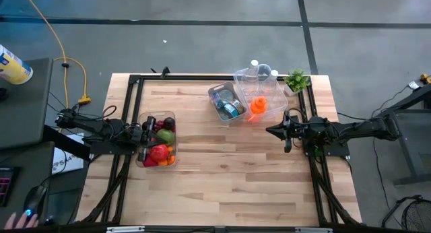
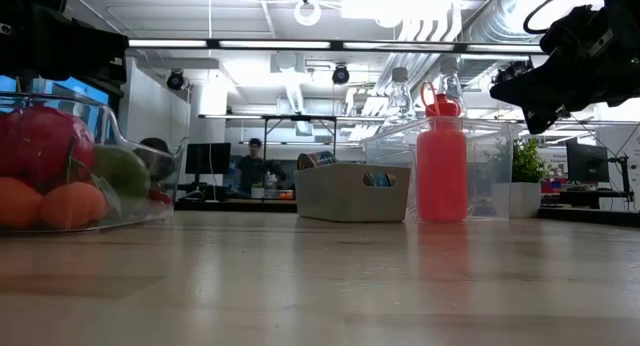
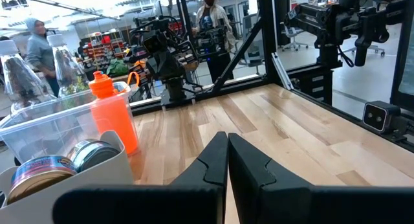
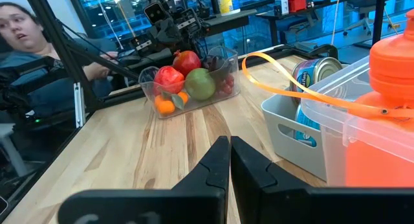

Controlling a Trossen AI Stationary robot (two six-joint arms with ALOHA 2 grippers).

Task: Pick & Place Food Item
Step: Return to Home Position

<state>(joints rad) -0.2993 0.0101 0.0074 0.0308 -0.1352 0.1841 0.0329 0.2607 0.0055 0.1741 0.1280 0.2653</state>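
Left gripper (image 3: 228, 137), pressed together and empty, at the left transparent bin (image 1: 157, 116) of fruit (image 1: 159, 152); right gripper (image 4: 229, 141) likewise, near the right transparent bin (image 1: 277, 90). Orange tumbler (image 1: 258, 106) stands upright inside that bin: sorting apparently complete, so nothing needs holding.

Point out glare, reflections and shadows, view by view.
Low view: ceiling lamps flare white, and the table mirrors the tumbler. High view: even light, hardly any shadow. Right wrist view: glints on the clear bin.
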